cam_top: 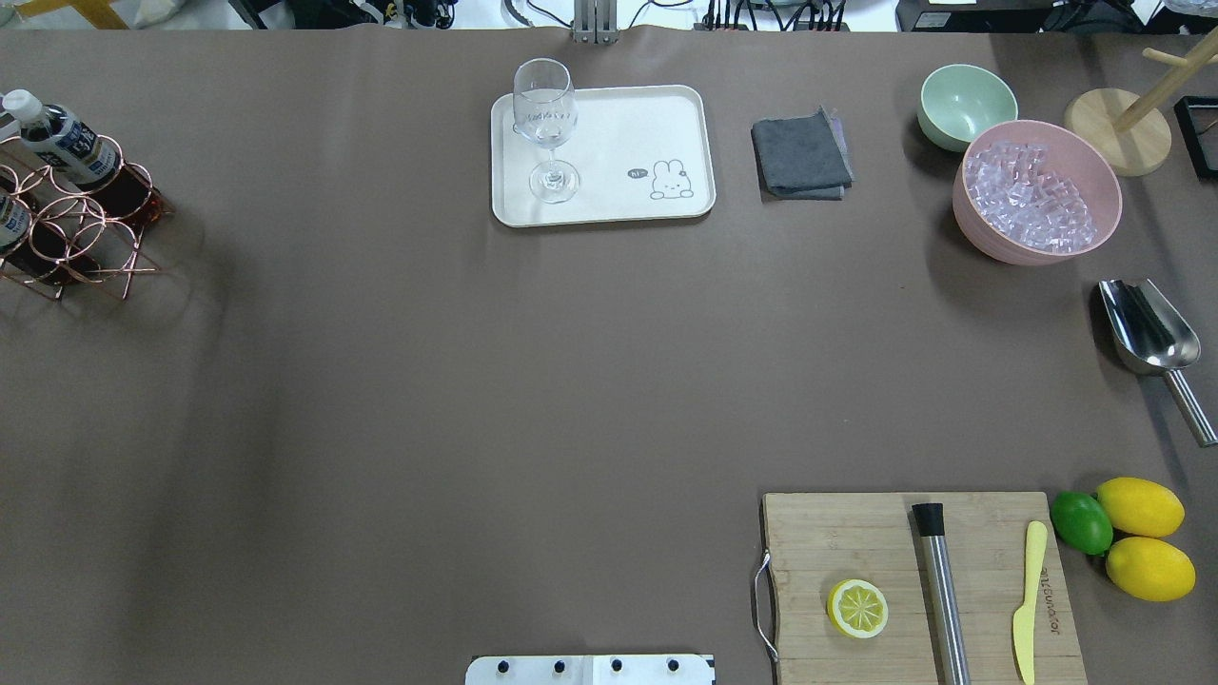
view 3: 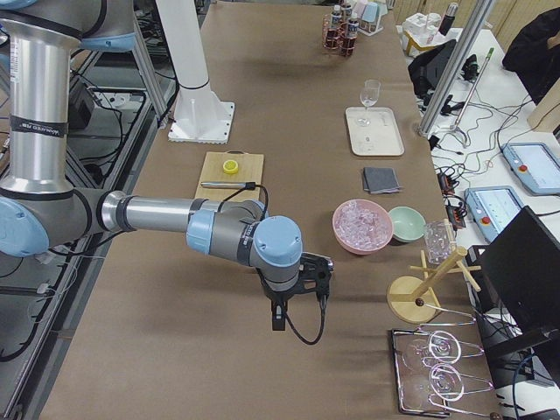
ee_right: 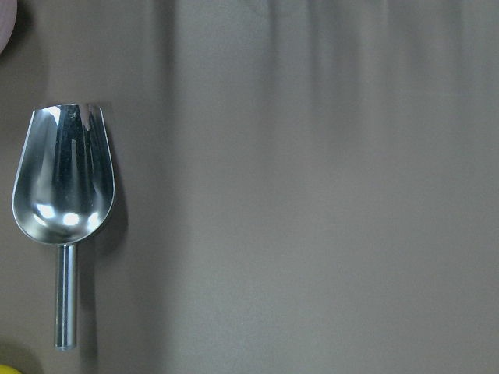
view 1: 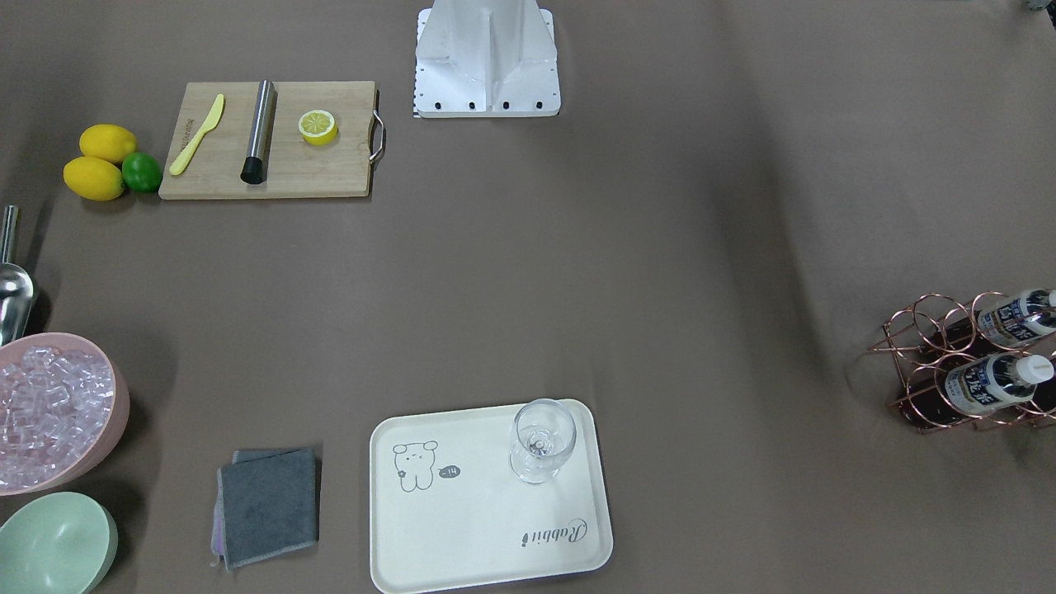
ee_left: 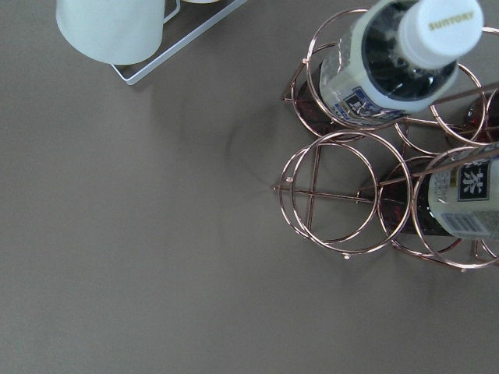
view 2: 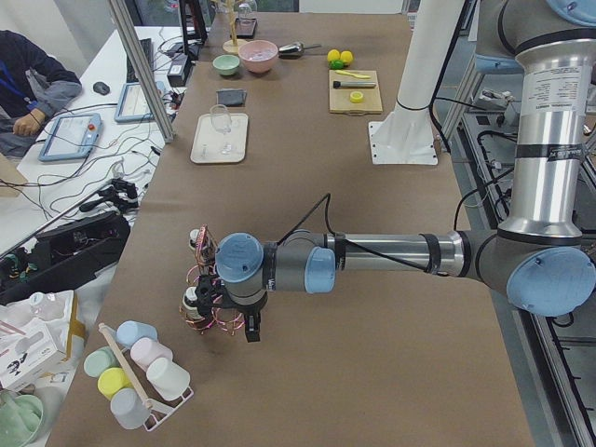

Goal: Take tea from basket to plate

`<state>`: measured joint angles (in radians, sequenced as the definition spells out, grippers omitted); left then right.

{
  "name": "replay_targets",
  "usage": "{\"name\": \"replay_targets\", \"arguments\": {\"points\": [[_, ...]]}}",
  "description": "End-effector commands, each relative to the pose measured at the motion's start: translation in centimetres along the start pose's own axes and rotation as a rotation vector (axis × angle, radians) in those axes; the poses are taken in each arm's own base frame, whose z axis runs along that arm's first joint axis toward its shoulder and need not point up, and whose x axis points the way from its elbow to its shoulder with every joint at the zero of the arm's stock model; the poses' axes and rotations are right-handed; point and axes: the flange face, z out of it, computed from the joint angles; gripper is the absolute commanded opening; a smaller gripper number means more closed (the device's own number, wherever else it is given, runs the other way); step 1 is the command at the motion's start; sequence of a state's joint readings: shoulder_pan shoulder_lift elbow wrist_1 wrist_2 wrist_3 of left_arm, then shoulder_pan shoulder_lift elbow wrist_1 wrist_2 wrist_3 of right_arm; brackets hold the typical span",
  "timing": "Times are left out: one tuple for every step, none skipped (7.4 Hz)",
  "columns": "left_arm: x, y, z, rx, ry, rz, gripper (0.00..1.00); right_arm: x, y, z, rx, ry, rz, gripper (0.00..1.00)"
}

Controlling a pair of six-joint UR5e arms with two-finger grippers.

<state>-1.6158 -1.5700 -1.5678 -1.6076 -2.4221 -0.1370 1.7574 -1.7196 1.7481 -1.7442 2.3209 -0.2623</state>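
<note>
Left gripper (view 2: 235,321) hung by the basket (ee_left: 312,191) — wide open — and needed to go straight down on one tea (ee_left: 398,62).

On the brown bench (cam_top: 428,400) a wooden cutting board (cam_top: 837,533) holds a half lemon (cam_top: 857,608), a metal stick (cam_top: 942,590) with a black end and a yellow knife (cam_top: 1028,599), and two whole lemons (cam_top: 1140,506) and a green lime (cam_top: 1080,522) sit touching just beside it. A shiny scoop (cam_top: 1147,333) lies near a pink bowl (cam_top: 1009,252) full of ice cubes (cam_top: 1028,195), with a pale green bowl (cam_top: 966,105) right next to that. A folded grey cloth (cam_top: 801,157) lies flat, and a clear wine glass (cam_top: 545,124) stands upright.
</note>
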Motion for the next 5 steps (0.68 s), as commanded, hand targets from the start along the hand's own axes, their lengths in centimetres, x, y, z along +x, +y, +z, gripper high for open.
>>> {"name": "replay_targets", "arguments": {"points": [[0.01,0.02,-0.07,0.002,0.0,0.002,0.98,-0.12,-0.04,-0.05,0.001,-0.001,-0.004,1.0],[0.01,0.02,-0.07,0.002,0.0,0.002,0.98,-0.29,-0.16,-0.27,0.006,0.0,-0.01,1.0],[0.07,-0.06,-0.13,0.004,-0.001,0.004,0.98,-0.34,-0.17,-0.32,0.007,0.0,-0.011,1.0],[-0.03,-0.06,-0.08,0.004,-0.006,0.003,0.98,-0.35,-0.17,-0.33,0.007,0.0,-0.011,1.0],[0.02,-0.06,-0.13,0.005,-0.005,0.004,0.98,-0.35,-0.19,-0.34,0.008,0.001,-0.01,1.0]]}}
